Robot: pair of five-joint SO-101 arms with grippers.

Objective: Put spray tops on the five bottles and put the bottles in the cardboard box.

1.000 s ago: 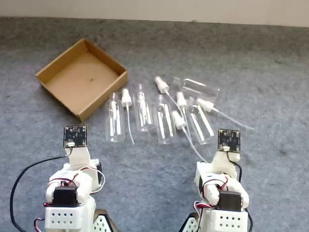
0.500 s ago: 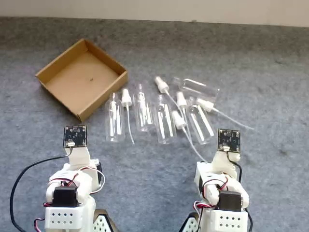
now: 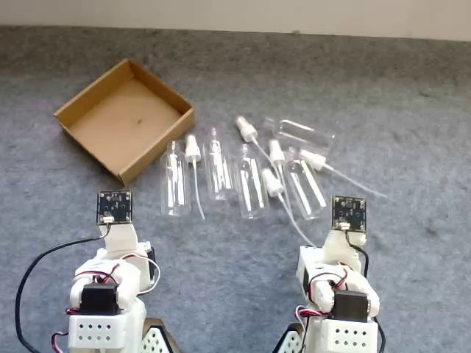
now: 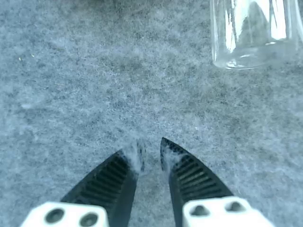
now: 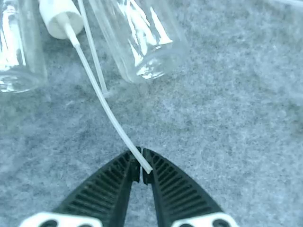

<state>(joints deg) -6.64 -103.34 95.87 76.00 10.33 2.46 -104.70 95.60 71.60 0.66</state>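
Bottles of clear plastic point(image 3: 175, 184), five, are being seen uncapped beside five white spray tops point(image 3: 193, 149); left hand point(image 4: 150, 151) closed, right hand point(image 5: 141, 163) closed.

No legible text or labels.

Clear bottles point(image 3: 175, 184) and loose spray tops point(image 3: 193, 149) lie beside cardboard box point(image 3: 125, 121).
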